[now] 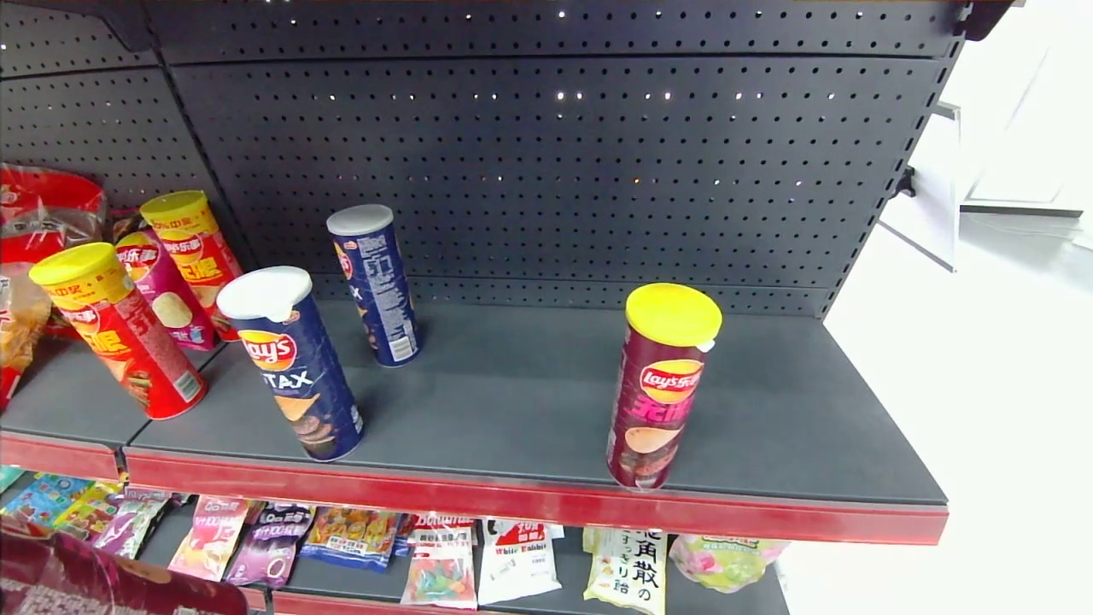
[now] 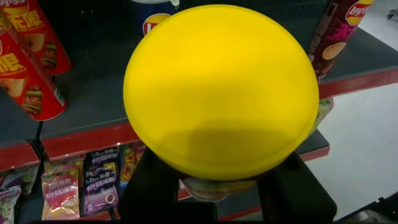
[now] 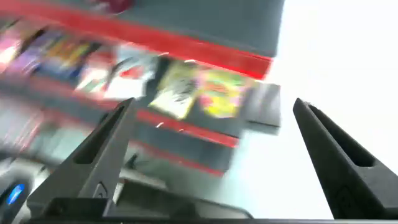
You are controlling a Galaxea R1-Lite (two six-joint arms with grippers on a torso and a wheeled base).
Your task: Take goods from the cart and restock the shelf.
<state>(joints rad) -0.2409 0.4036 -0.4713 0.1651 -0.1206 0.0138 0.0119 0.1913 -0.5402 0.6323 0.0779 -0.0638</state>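
In the left wrist view, a yellow-lidded can (image 2: 221,87) is seen clamped in the left gripper (image 2: 217,190), its body hidden by the lid, and the shelf (image 2: 93,115) lies just beyond. The right gripper (image 3: 214,155) is spread wide, with blurred packets (image 3: 186,87) ahead of it.

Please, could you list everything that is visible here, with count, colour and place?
Blue cans: two, white lids, upright on the upper shelf, centre-left.
Red cans: two, yellow lids, upper shelf, left.
Pink can: one, between the red cans.
Maroon can: one, yellow lid, shelf front, right.
Red bag: one, far left.
Snack packets: many, mixed colours, lower shelf.
Left tool: one, black, holds a yellow-lidded can.
Right tool: one, black, open, empty.
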